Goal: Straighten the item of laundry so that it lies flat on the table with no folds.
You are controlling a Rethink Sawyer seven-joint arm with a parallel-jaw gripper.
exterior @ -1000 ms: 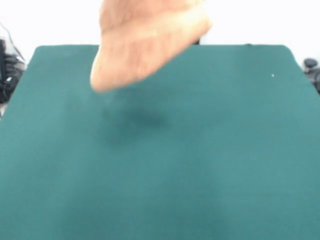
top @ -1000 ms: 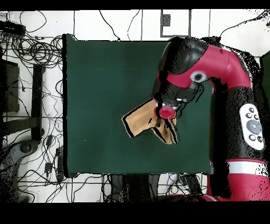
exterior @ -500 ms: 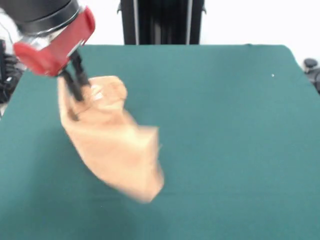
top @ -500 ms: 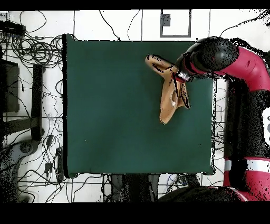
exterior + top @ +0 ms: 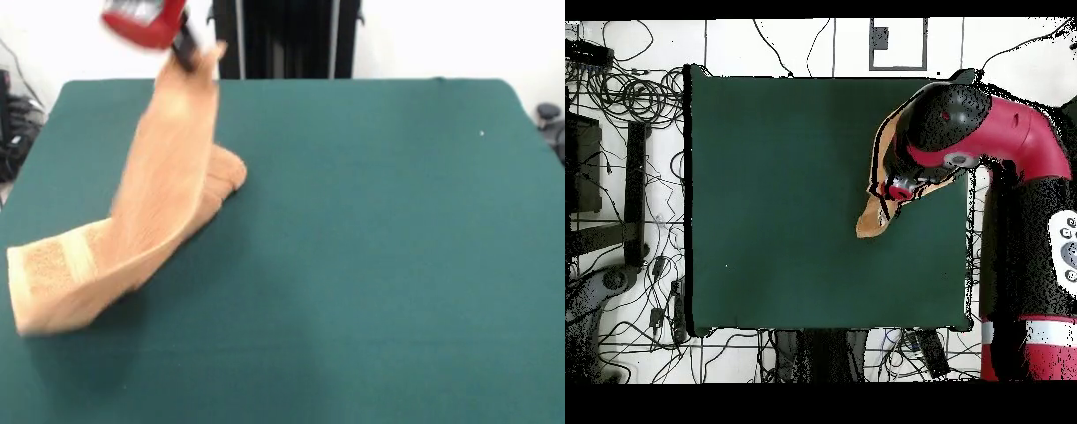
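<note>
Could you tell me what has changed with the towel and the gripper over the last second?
The gripper, jaws shut on one end of the fluffy tan-orange terry towel, has swung it from hanging in the air to being laid down: its banded end now rests on the dark green cloth-covered table, the rest rising to the gripper. The grip held throughout; the table is unchanged.

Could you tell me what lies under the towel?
Only the green table shows around the towel. Its lower end rests there; the gripper holds the top. Anything beneath is covered.
</note>
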